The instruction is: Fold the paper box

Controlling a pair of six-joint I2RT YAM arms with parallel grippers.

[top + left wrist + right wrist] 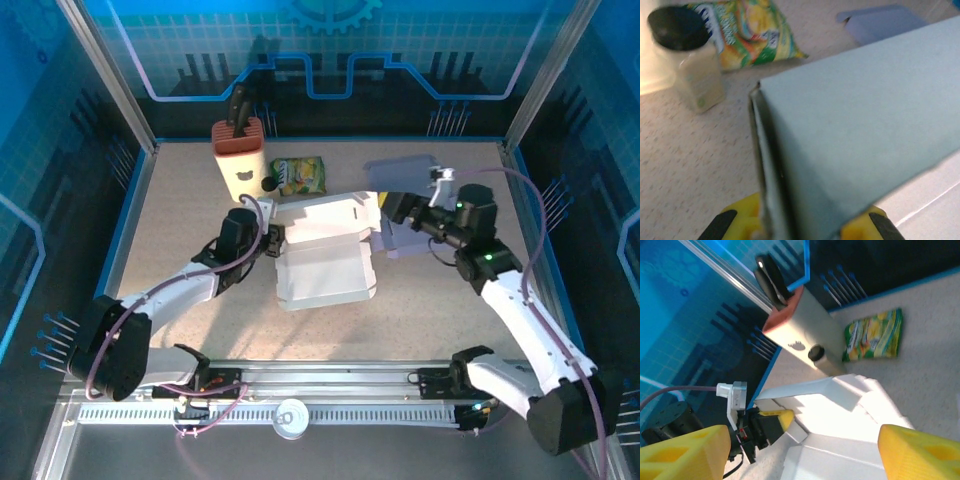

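A: A speckled beige table (180,230) inside a blue-lit enclosure is pictured, with the white paper box (325,270) lying at its centre, between the two arms. Where is it gripped?

B: Its left-hand wall is pinched by the left claw (802,225), which is closed tight on the panel. The right claw (802,452) is held wide just beside the box's right end, with the end panel between its fingers.

A: Which step is judged to be in hand?

B: Mid-fold, it appears. A tray seems to be formed at the far side, while the lid panel is laid open along the near edge and not yet brought over. The left side is steadied so that the right can be worked.

A: And the lie of the box?

B: Its long axis is set roughly left to right across the table, slightly tilted. The tray is turned up, and the lid's edge points away from the snack bag (298,176) and the black-capped bottle (268,183).

A: What is called for next?

B: Probably the right-hand flap is to be caught and tucked, without the thin card being crushed or dragged from the left grip.
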